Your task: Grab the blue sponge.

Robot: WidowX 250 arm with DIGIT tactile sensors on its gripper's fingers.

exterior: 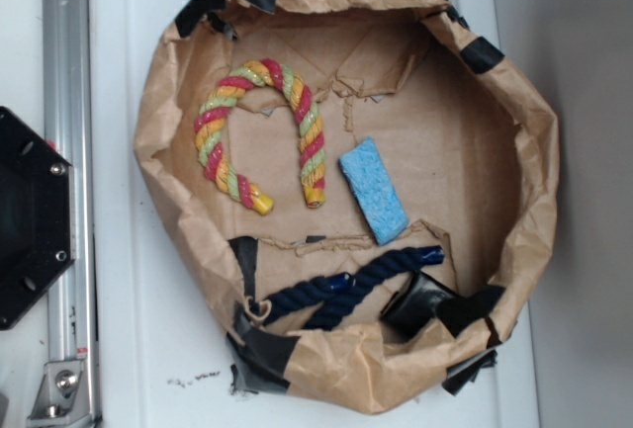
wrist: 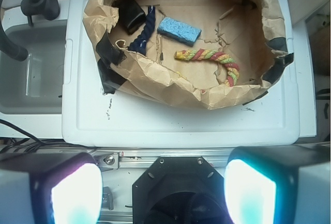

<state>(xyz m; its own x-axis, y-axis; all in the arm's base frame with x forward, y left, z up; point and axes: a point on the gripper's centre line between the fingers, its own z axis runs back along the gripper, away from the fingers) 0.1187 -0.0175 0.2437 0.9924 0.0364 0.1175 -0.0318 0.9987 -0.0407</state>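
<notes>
From the exterior view we look down on a white surface (exterior: 138, 349) carrying a crumpled brown paper basin (exterior: 539, 161) patched with black tape; a metal rail (exterior: 69, 151) runs along the left edge, and a black plate (exterior: 30, 215) there is cut off by the frame. Inside the basin the blue sponge (exterior: 374, 190) lies flat near the middle, just beside one end of the curved multicoloured rope (exterior: 259, 131) and above a dark navy rope (exterior: 341, 290), whose lower end is partly hidden under the paper wall. A glossy black object (exterior: 420, 304) sits near the navy rope; we cannot make out what it is. The gripper does not show here. In the wrist view the same white surface (wrist: 176, 123) fills the middle, with a grey sink (wrist: 31, 79) at left. The sponge (wrist: 179, 30) lies between the navy rope (wrist: 145, 30) and the multicoloured rope (wrist: 212, 58), whose far curve is hidden by the paper rim (wrist: 155, 76). The gripper (wrist: 162, 188) hangs well apart from the sponge, its two fingers (wrist: 77, 193) spread wide at the bottom corners, blurred, glowing and cropped, holding nothing.
</notes>
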